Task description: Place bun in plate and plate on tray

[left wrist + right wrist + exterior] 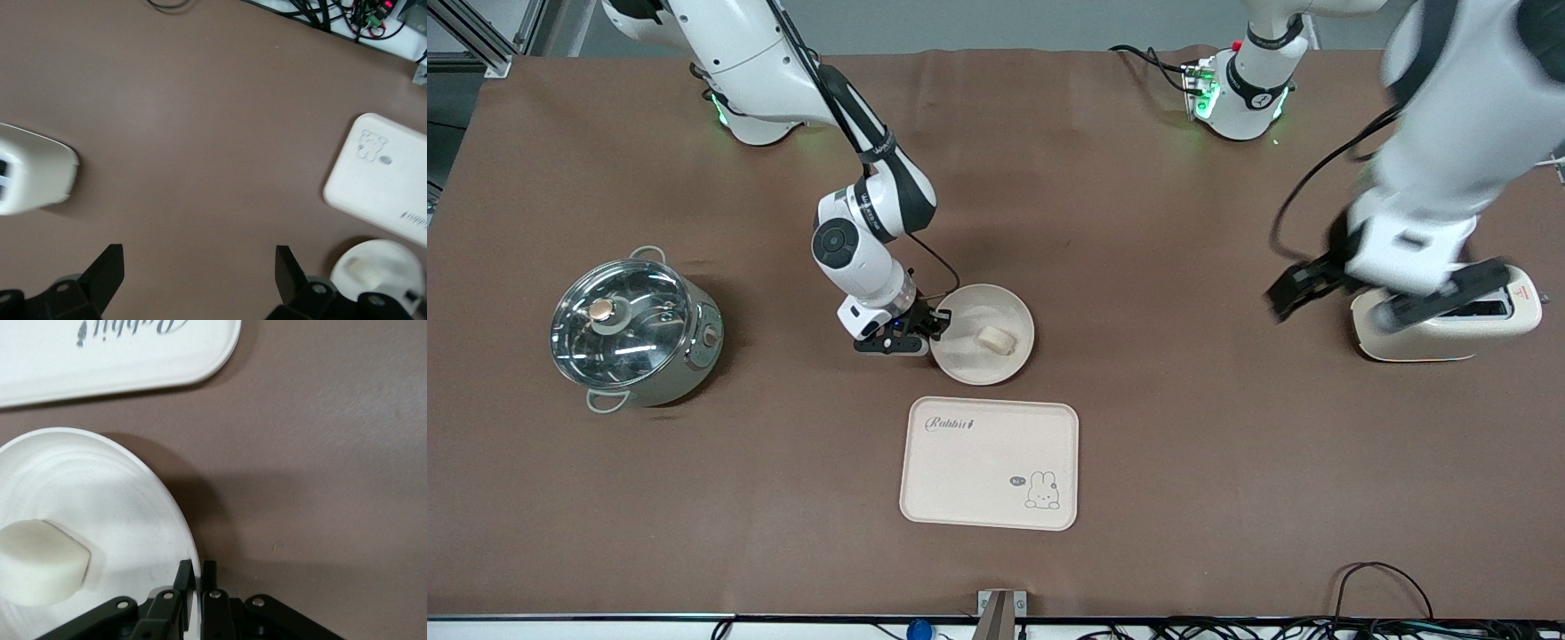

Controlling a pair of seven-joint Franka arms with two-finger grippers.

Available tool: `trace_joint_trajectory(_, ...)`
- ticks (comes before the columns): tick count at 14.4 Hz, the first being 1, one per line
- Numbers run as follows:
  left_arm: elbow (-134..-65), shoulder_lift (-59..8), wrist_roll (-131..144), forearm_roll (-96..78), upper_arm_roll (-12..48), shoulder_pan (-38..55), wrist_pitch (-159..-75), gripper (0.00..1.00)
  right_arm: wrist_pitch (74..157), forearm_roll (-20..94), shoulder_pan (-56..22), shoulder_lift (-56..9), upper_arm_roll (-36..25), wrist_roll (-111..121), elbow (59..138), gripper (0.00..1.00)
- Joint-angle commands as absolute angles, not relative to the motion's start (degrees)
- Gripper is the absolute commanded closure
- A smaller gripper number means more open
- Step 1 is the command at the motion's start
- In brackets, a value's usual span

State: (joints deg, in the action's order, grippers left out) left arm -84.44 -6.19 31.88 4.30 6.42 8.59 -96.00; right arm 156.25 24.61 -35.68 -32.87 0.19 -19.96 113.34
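The round cream-white plate (983, 333) lies on the brown table with the pale bun (997, 339) in it. The "Rabbit" tray (989, 462) lies just nearer the front camera than the plate. My right gripper (935, 325) is shut on the plate's rim at the right arm's end; in the right wrist view the jaws (199, 572) pinch the rim of the plate (133, 507), with the bun (40, 563) inside and the tray (113, 353) close by. My left gripper (1334, 289) is open and empty in the air beside the toaster; the left wrist view shows the fingers (199, 270) wide apart.
A cream toaster (1449, 324) stands at the left arm's end, under the left hand. A steel pot with a glass lid (636, 333) stands at the right arm's end. Cables run along the table's front edge.
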Motion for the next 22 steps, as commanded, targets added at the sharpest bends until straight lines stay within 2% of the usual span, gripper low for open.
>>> trace_joint_trajectory(1,-87.53,1.29,18.68,4.49,6.94,4.41,-87.84,0.0,155.48,26.71,-33.84,-30.41,0.53,-19.95,113.38,1.0)
trace_joint_trajectory(4,-88.33,6.05,11.44,3.26,7.04,0.27,-82.89,0.0,155.31,30.58,-33.31,-30.59,0.44,-19.6,110.23,1.0)
trace_joint_trajectory(6,-92.44,9.3,10.2,2.11,7.12,-1.23,-83.14,0.0,155.39,31.99,-32.44,-30.59,0.44,-19.51,108.55,1.0)
trace_joint_trajectory(9,-93.86,10.11,9.84,1.58,7.03,-1.06,-83.23,0.0,156.88,34.71,-30.86,-31.02,0.35,-19.34,106.45,1.0)
trace_joint_trajectory(13,-93.87,9.49,9.76,1.67,7.91,-0.79,-84.46,0.0,157.85,37.0,-30.41,-41.55,0.09,-19.51,94.07,1.0)
trace_joint_trajectory(15,-93.61,8.88,9.67,1.67,8.26,-0.62,-84.55,0.0,157.85,37.0,-27.61,-45.42,0.0,-19.42,89.76,1.0)
trace_joint_trajectory(17,-93.43,8.61,8.36,1.67,8.35,-0.53,-84.55,0.0,157.42,37.0,-25.93,-51.47,0.0,-19.51,81.51,1.0)
trace_joint_trajectory(22,-93.34,8.53,5.54,-0.96,8.53,-0.61,-84.55,0.0,157.24,37.18,-26.1,-54.31,0.18,-21.0,78.31,1.0)
